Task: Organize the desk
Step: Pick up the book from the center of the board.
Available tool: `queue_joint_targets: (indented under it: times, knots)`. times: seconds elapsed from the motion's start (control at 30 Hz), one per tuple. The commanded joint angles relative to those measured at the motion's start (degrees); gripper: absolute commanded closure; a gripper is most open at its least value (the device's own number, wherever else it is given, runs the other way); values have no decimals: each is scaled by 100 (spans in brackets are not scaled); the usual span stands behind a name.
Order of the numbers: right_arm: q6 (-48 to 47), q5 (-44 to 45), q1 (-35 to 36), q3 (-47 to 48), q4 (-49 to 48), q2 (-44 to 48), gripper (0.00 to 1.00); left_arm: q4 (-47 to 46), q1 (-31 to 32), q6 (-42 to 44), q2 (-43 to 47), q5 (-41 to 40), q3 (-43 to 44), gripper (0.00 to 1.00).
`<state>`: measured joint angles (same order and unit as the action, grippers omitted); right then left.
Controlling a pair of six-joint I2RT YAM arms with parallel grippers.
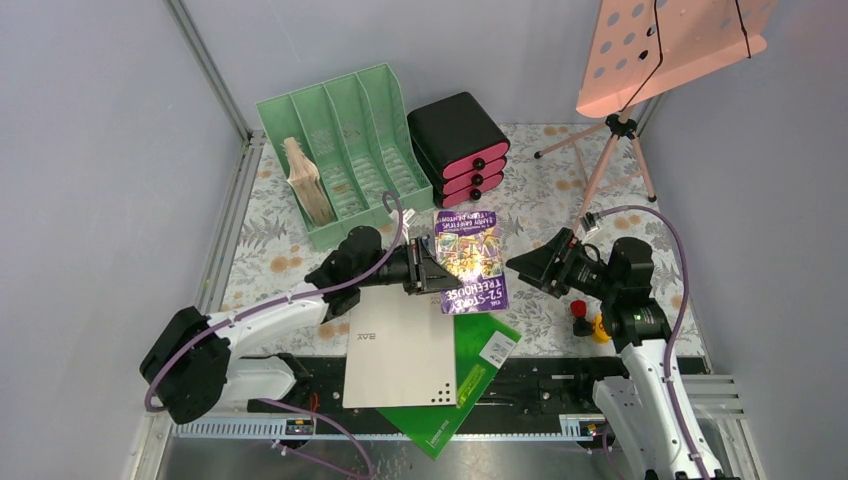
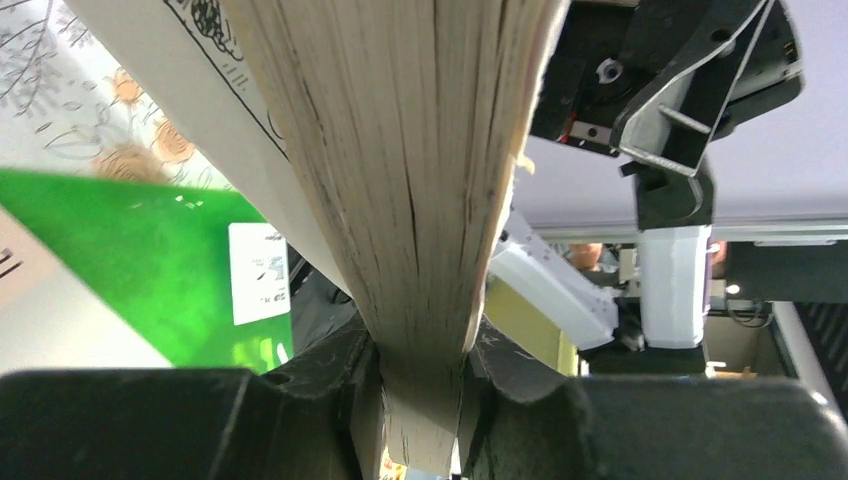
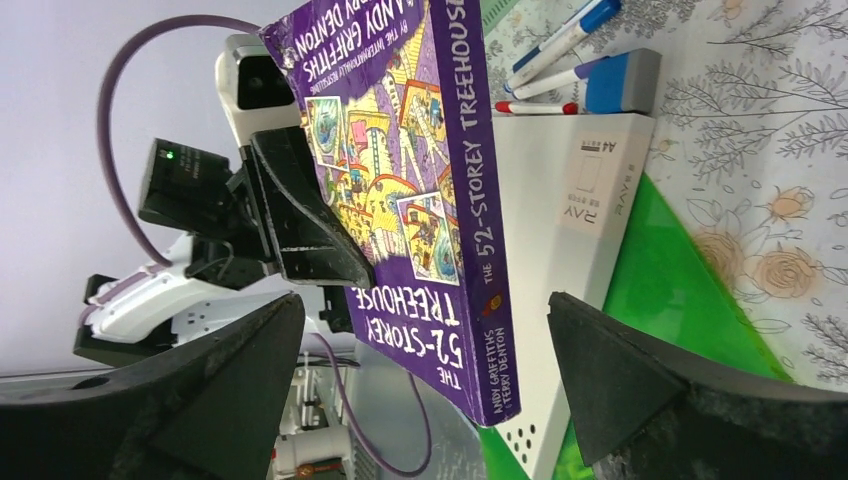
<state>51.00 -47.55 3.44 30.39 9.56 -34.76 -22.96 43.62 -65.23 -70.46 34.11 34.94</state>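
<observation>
A purple book [image 1: 470, 258] held over the tabletop [image 1: 530, 200].
Top view: left jaws clamp the book at centre, the floral tabletop spreading from 9 to 3 o'clock, a green rack [image 1: 345, 135] at 11. Left wrist: the jaws pinch its page edge. Right wrist: right jaws gape apart, the book at 12 o'clock, untouched.
</observation>
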Motion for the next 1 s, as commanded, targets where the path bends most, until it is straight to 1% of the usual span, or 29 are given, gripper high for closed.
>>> queue_joint_targets:
  times: [0.0,0.1,0.23,0.3,0.4,0.43,0.5,0.63,0.7,0.83,0.9,0.93,0.97]
  knots:
    - [-797,-101,34,347,565,-9,1,366,17,714,512,64,417,100]
    - [-991,-293,34,384,635,-159,1,570,23,860,712,275,388,100]
    - [-685,-765,29,230,146,-327,0,534,28,822,995,427,242,100]
    - [-260,-978,34,-53,-453,-290,0,406,25,743,1097,401,141,100]
    - [923,-1144,41,-638,-2182,-192,0,-24,61,493,1133,407,8,100]
    - [1238,-1176,43,-774,-2610,-194,1,-224,80,351,1113,406,-54,100]
    - [1480,-1201,95,-881,-2976,-206,2,-575,148,188,1054,419,-139,100]
    - [1549,-1084,251,-955,-3164,-186,3,-823,253,113,896,457,-158,100]
    - [1630,-1036,377,-946,-3311,-216,8,-880,292,99,832,465,-155,100]
    - [1527,-842,793,-904,-3338,-413,21,-897,355,105,802,474,-136,100]
    - [1497,-827,876,-919,-3372,-500,34,-869,365,132,824,470,-137,100]
    - [1548,-814,879,-952,-3475,-524,44,-839,359,140,848,459,-151,100]
    - [1622,-808,878,-981,-3595,-546,56,-821,366,142,874,433,-170,100]
